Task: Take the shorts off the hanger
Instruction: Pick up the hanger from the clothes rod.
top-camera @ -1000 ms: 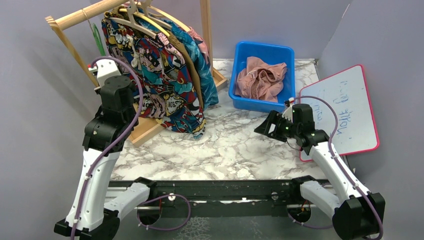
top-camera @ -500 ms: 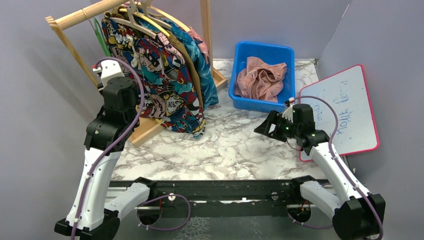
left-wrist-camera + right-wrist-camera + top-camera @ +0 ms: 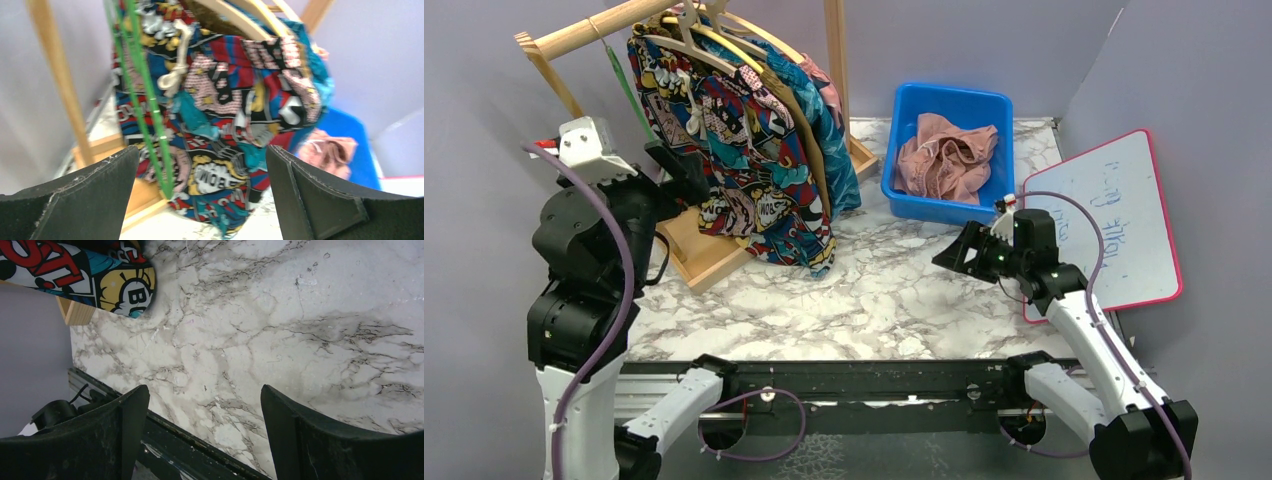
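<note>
Shorts (image 3: 225, 125) of comic print hang just ahead of the left pincer (image 3: 202, 152), draped on a hanger from the wooden rack (image 3: 594, 30); we see that pincer spread wide with nothing between its fingers (image 3: 80, 200); we cannot tell whether it touches the cloth. A green hanger (image 3: 145, 100) dangles ahead of it, toward its left finger; teal shorts (image 3: 839, 150) hang beyond the comic pair, on the far side from the pincer. The right pincer (image 3: 204, 390) hovers over the marble table (image 3: 300, 315), also wide open and holding nothing; beyond it sits a blue bin (image 3: 896, 140) with pink shorts (image 3: 944, 155) inside; a whiteboard (image 3: 1114, 215) lies on its right.
</note>
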You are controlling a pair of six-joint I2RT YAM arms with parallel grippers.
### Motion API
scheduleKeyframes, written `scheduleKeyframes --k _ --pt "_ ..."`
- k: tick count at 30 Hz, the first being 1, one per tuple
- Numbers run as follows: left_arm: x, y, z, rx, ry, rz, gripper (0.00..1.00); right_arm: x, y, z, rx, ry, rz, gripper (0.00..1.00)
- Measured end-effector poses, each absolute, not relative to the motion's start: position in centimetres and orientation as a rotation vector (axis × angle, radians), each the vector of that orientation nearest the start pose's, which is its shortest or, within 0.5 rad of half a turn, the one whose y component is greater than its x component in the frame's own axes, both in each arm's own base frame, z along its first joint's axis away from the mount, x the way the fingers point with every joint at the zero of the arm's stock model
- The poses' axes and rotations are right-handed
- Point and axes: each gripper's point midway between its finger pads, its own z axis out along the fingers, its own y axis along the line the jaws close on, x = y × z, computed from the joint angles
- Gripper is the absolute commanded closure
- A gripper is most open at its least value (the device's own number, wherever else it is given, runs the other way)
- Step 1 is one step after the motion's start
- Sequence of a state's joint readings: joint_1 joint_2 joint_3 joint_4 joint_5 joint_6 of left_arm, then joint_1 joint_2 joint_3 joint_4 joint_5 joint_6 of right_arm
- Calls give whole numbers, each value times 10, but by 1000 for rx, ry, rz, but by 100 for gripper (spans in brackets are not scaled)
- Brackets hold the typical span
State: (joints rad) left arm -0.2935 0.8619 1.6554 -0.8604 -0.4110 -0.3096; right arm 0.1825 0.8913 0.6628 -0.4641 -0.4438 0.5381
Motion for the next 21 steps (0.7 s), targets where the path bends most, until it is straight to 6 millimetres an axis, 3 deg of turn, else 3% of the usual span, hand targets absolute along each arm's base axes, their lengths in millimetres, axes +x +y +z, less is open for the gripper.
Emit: scheduleKeyframes --k 4,8,11,15,21 --pt "226 -41 487 -211 1602 -304 1 233 140 151 165 2331 884 16" --pt "253 -88 474 -73 1691 -474 1 232 141 149 167 2336 889 16" --pt "275 -112 460 -24 1749 -562 2 232 141 149 167 2336 889 16" --pt "293 -127 445 -38 1797 -626 5 232 141 149 169 2336 889 16" --pt "308 -134 449 -108 1753 -688 5 231 143 150 168 2336 906 19"
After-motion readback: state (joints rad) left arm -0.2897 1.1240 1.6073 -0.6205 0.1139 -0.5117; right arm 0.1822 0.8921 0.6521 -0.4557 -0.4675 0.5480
